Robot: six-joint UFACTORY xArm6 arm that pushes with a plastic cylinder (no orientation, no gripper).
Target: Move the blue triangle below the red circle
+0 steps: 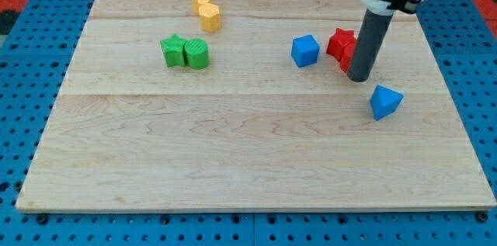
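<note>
The blue triangle (pixel 385 102) lies on the wooden board (pixel 248 153) at the view's right. Two red blocks (pixel 340 44) sit close together above and left of it; the rod hides part of one, so I cannot tell which is the circle. My tip (pixel 358 79) stands just below the red blocks, touching or nearly touching them, and a short gap up and left of the blue triangle.
A blue cube (pixel 305 50) lies left of the red blocks. A green star (pixel 173 50) and a green cylinder (pixel 197 53) sit together at the upper left. Two yellow blocks (pixel 206 12) lie near the top edge.
</note>
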